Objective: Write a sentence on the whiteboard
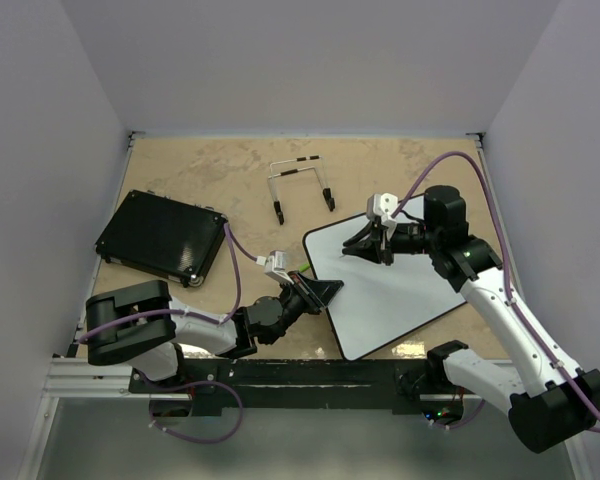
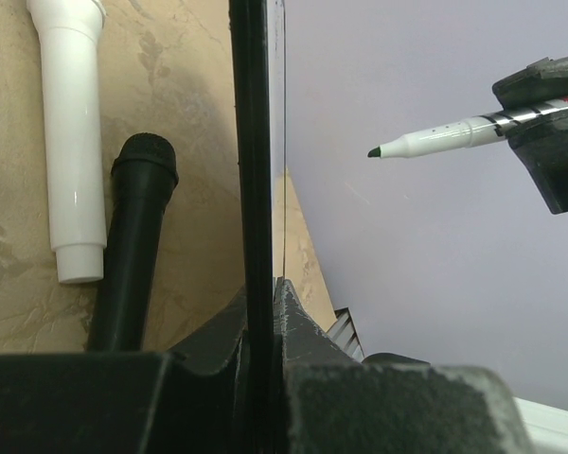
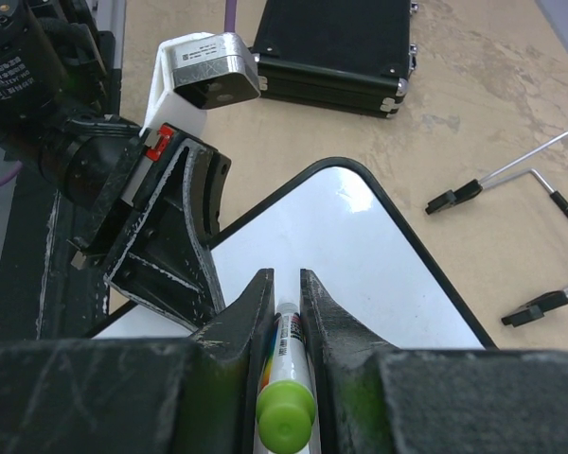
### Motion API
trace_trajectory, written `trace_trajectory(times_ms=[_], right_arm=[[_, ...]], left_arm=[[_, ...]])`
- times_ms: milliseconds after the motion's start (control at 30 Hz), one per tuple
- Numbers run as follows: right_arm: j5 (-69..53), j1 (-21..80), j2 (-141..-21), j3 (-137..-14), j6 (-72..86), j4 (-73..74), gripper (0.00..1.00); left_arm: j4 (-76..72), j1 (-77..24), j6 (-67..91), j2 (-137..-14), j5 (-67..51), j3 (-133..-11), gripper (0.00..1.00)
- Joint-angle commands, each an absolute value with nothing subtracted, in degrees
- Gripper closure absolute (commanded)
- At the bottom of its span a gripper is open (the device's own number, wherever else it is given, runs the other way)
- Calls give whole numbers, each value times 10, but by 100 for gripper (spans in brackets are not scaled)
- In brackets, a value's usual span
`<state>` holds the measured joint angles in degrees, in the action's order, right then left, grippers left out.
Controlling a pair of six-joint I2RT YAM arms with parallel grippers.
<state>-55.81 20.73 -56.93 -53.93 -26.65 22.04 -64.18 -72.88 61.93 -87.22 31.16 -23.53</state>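
Both grippers are clamped: your left gripper point(image 1: 323, 293) on the left rim of the whiteboard point(image 1: 390, 290), which is raised above the table point(image 1: 230, 170); your right gripper point(image 3: 286, 284) on the marker point(image 3: 286, 378); expect a stiff, glossy (likely slippery) panel; hold the frame only.

Whiteboard point(image 1: 400, 290): glossy white face, thin black frame. Tabletop point(image 1: 230, 165) under it: sandy tan, mottled with paler marbling.

Left of the whiteboard, case point(image 1: 160, 237): black, fine textured surface (silver corner fittings show in the right wrist view).

Beyond the whiteboard, wire stand point(image 1: 300, 185): silver rods with black sleeves, black tips.

Over the whiteboard, marker point(image 3: 286, 407): white barrel, multicoloured label, lime-green end cap, dark tip.

Right claw point(image 3: 286, 284) and left claw point(image 1: 325, 292): matt black, scuffed whitish along the edges. Cables point(image 1: 450, 160): purple.

Just beside the whiteboard's frame: one white tube point(image 2: 71, 142), one black microphone point(image 2: 133, 246).
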Motion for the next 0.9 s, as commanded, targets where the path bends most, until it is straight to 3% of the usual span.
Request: trace_trajectory(times_ms=[0, 867], right_arm=[[-542, 213, -558, -536, -257, 196, 100], [-538, 228, -569, -544, -267, 198, 100]], left_arm=[[-658, -735, 583, -875, 311, -250, 100], [-665, -735, 595, -884, 309, -256, 100]])
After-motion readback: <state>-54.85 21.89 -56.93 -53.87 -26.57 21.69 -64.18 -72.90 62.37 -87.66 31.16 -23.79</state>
